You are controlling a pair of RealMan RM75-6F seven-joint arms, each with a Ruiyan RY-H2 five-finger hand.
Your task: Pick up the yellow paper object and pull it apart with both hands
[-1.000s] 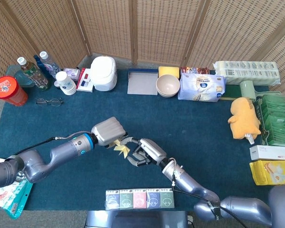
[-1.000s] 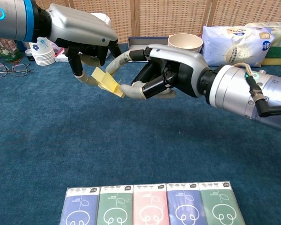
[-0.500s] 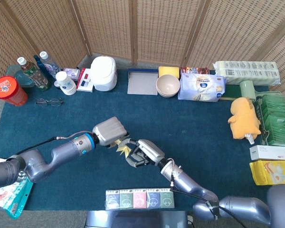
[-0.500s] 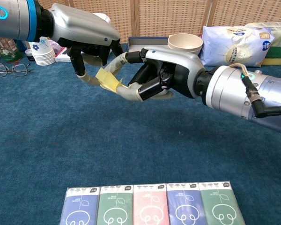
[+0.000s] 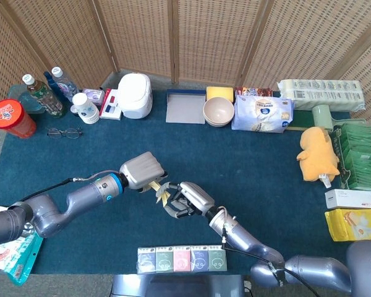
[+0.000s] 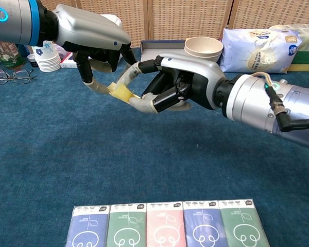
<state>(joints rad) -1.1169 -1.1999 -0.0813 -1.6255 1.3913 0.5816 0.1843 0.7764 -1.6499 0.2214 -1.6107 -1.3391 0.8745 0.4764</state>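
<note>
The yellow paper object hangs above the blue cloth, small and folded, caught between both hands. My left hand comes from the left and pinches its left end. My right hand reaches in from the right, thumb and a finger closed on its right end. In the head view the yellow paper object shows only as a sliver between the left hand and the right hand. Most of the paper is hidden by the fingers.
A row of tissue packs lies at the near edge. A bowl, a white bag, a rice cooker, bottles, glasses and a yellow plush toy line the back and right of the table.
The right hand has closed in on the paper, which now looks smaller and more covered between the fingers. The left hand has hardly moved.
</note>
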